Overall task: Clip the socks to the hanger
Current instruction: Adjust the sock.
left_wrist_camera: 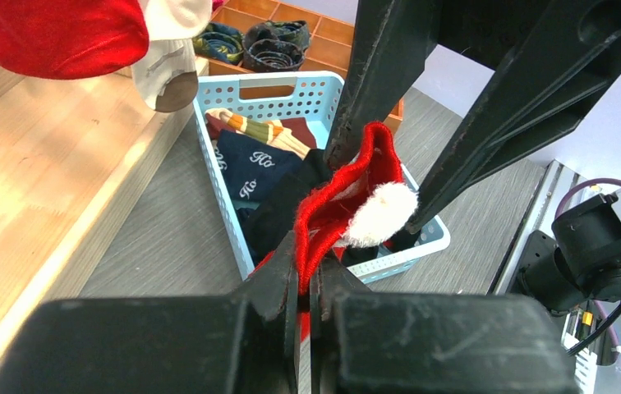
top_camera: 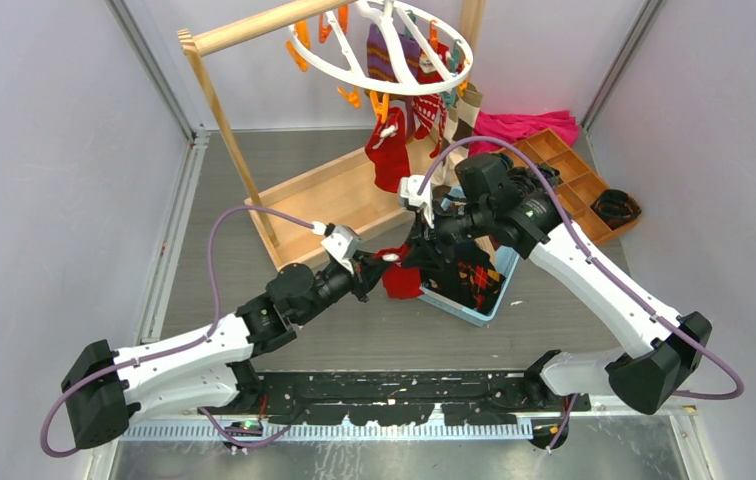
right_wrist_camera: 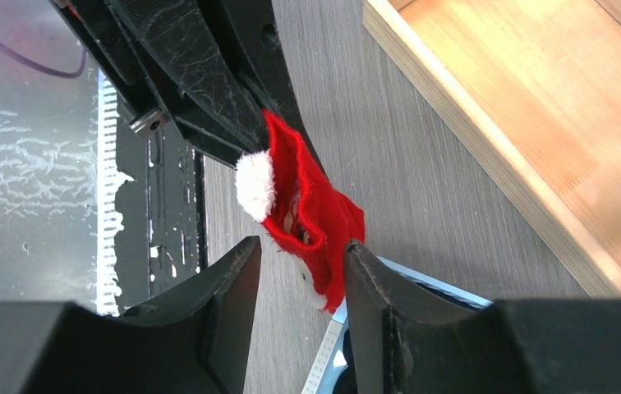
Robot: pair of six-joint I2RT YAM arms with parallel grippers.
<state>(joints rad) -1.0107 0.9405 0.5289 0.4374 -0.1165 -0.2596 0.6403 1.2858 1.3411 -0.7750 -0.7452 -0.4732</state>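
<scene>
A red sock with a white pompom hangs in the air by the blue basket, and my left gripper is shut on its upper end. From the top view the left gripper and the red sock sit left of the basket. My right gripper is open, its fingers straddling the sock's cuff on both sides. The white round hanger with orange clips hangs at the back with several socks clipped on, one of them red.
The basket holds dark and striped socks. A wooden stand base lies behind it, with its post at left. An orange compartment tray, pink cloth and a black ring sit at back right.
</scene>
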